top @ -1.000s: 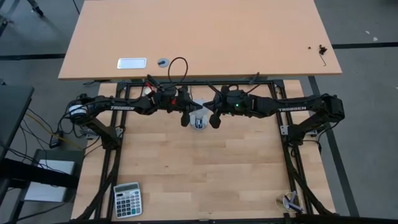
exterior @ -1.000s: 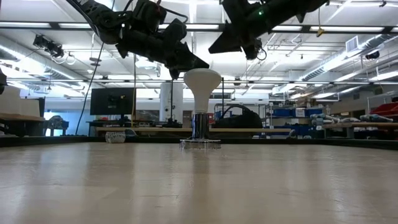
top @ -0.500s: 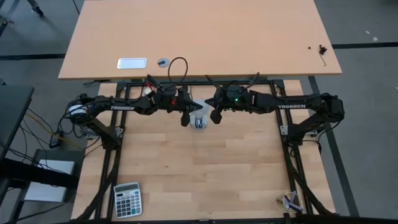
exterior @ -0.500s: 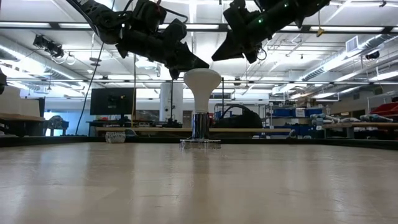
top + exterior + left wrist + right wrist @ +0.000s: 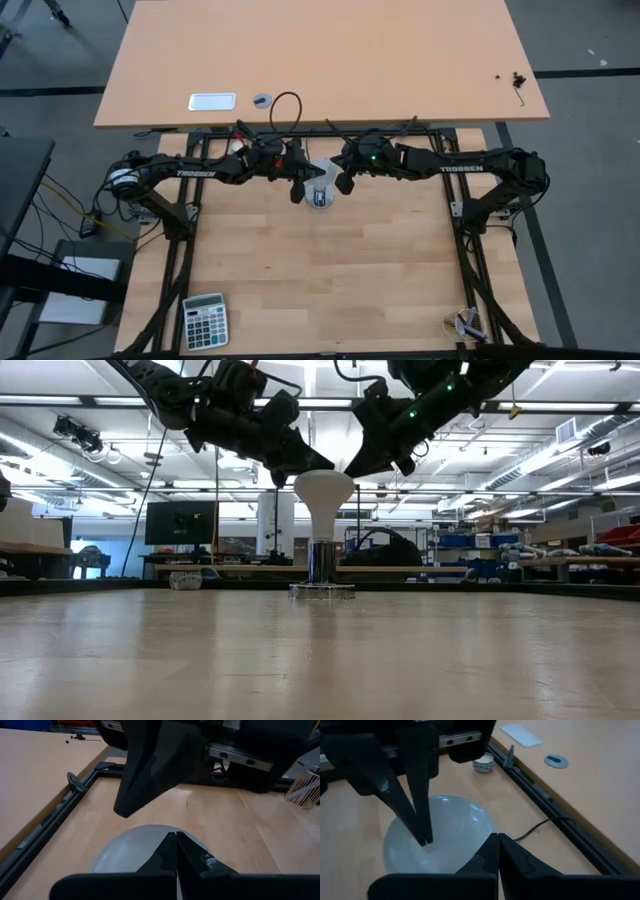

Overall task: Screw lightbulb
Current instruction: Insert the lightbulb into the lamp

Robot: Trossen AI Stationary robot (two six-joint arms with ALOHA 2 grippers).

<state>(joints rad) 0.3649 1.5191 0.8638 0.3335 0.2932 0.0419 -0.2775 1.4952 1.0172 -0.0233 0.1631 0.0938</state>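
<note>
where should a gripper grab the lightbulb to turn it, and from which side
Grip the lightbulb by its wide dome, coming down from above with fingers opened across the rim. It stands upright, base down in the socket, so the dome is the broadest free part; the neck tapers and would slip. Both the left gripper and right gripper hang shut beside it.

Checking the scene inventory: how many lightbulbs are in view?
1. The lightbulb stands upright in its socket mid-table, between the left tool and right tool.
</note>
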